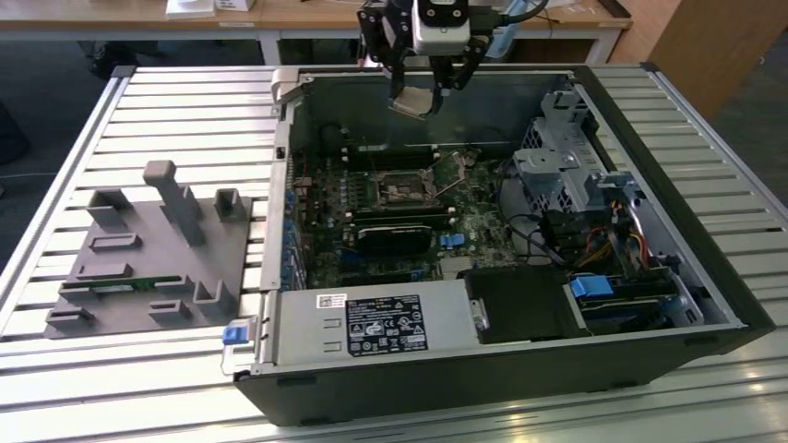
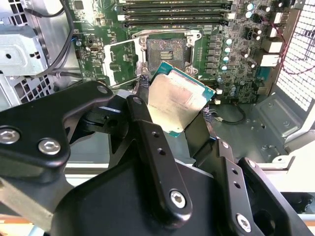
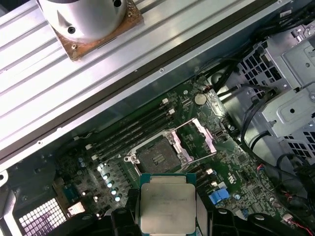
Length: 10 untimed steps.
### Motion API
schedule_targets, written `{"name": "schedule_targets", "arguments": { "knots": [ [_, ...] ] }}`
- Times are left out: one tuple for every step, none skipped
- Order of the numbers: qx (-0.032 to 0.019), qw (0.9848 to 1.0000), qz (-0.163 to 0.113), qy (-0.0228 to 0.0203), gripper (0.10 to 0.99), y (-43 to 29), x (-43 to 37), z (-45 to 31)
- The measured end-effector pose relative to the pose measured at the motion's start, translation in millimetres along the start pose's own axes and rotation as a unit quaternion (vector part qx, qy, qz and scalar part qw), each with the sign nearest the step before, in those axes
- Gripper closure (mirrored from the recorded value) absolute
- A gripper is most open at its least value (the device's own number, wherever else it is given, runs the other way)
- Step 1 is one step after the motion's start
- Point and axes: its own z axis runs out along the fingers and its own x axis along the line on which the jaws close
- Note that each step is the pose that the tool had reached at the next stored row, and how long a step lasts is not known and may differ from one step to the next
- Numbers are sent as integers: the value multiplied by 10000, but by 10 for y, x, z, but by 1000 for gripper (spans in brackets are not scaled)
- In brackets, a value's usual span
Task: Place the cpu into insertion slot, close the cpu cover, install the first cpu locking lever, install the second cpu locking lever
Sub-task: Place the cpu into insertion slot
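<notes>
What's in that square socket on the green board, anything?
Empty. The insertion slot lies bare, the cpu cover standing open beside it; the gripper holds the cpu above the board.

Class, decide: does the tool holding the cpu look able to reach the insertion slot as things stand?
Probably yes: the tool grips the cpu, the cpu cover stands swung open, and the insertion slot lies bare below it.
</notes>
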Motion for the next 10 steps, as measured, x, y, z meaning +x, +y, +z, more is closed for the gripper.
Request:
{"name": "schedule_targets", "arguments": {
  "knots": [
    [0,10000,10,-1,545,0,0,0],
    [0,10000,19,-2,545,0,0,1],
    [0,10000,32,-3,545,0,0,2],
    [-1,10000,43,-4,545,0,0,4],
    [-1,10000,52,-5,545,-1,0,5],
    [-1,10000,61,-6,545,-1,0,5],
    [-1,10000,71,-6,545,-1,0,6],
    [-1,10000,82,-7,545,-1,0,8],
    [-2,10000,96,-9,545,-1,0,9],
    [-2,9999,112,-10,545,-1,0,11]
  ]
}}
